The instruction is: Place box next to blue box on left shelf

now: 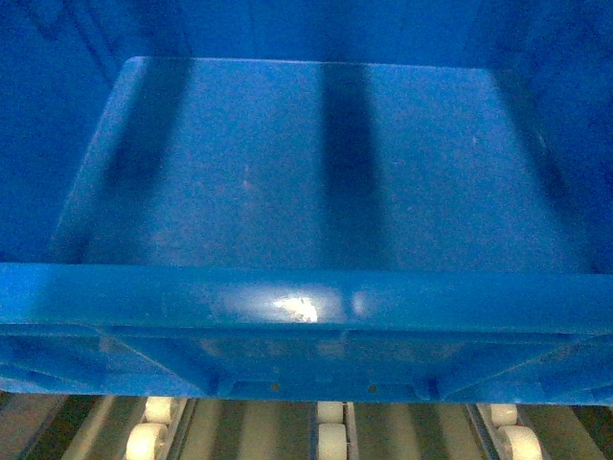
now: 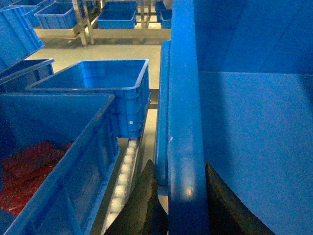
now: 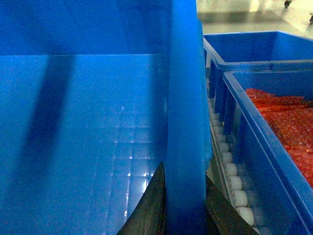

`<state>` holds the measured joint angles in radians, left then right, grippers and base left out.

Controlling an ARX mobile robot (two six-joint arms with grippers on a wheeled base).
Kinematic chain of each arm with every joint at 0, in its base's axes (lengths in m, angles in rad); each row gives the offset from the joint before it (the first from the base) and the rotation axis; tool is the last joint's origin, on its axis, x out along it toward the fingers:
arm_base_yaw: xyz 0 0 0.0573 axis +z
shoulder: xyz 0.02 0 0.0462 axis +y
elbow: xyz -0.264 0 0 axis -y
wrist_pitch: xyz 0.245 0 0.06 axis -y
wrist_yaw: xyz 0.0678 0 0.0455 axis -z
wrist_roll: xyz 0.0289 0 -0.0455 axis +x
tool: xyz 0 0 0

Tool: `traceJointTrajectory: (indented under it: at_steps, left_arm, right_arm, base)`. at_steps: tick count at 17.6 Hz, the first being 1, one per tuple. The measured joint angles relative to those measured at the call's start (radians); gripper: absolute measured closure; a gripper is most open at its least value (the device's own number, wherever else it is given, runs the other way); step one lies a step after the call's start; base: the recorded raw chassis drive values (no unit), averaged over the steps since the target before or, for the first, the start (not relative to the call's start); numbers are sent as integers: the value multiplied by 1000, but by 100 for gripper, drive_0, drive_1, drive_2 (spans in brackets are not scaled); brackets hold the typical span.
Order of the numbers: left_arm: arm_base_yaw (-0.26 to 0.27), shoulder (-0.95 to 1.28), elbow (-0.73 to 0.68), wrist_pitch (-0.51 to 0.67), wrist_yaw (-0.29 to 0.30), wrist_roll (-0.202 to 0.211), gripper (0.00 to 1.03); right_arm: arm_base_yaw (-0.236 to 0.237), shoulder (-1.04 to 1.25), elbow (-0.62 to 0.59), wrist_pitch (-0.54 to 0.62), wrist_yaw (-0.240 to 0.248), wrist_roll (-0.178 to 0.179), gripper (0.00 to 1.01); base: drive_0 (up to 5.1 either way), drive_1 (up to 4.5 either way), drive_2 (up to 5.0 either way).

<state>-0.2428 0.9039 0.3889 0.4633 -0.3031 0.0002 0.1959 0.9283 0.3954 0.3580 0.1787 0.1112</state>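
One box (image 1: 316, 182) fills the head view, its smooth floor crossed by three dark shadow bands and its near rim running across the lower frame. Below that rim, three rows of white rollers (image 1: 330, 436) show on the shelf track.

Two end effectors hold it, one on each side wall. In the left wrist view the left end effector (image 2: 181, 205) straddles the box's left rim, one dark finger (image 2: 144, 205) outside the wall and one inside, clenched on the box. In the right wrist view the right end effector (image 3: 183, 210) grips the right rim the same way, a finger (image 3: 146, 210) inside and the other outside.

Left of the held box, the left wrist view shows two neighbouring crates in line: a near one holding red material (image 2: 29, 166) and an empty one (image 2: 98, 88) behind it, with a roller row between them and the held box. More blue crates sit on distant racks (image 2: 117, 17).

Right of the box, the right wrist view shows two further crates: a near one with red contents (image 3: 288, 127) and another (image 3: 254, 46) behind it, rollers between.
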Motion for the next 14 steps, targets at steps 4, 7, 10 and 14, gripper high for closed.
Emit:
traceJointTrajectory:
  at_steps: [4,7,10,14]
  left_arm:
    - [0,0,0,0,0,0,86]
    - [0,0,0,0,0,0,86]
    - [0,0,0,0,0,0,86]
    - [0,0,0,0,0,0,86]
  right_arm:
    - [0,0,0,0,0,0,93]
    - [0,0,0,0,0,0,93]
    - [0,0,0,0,0,0,93]
    - [0,0,0,0,0,0,93]
  base:
    - [0,0,0]
    - [0,0,0]
    - [0,0,0]
    - [0,0,0]
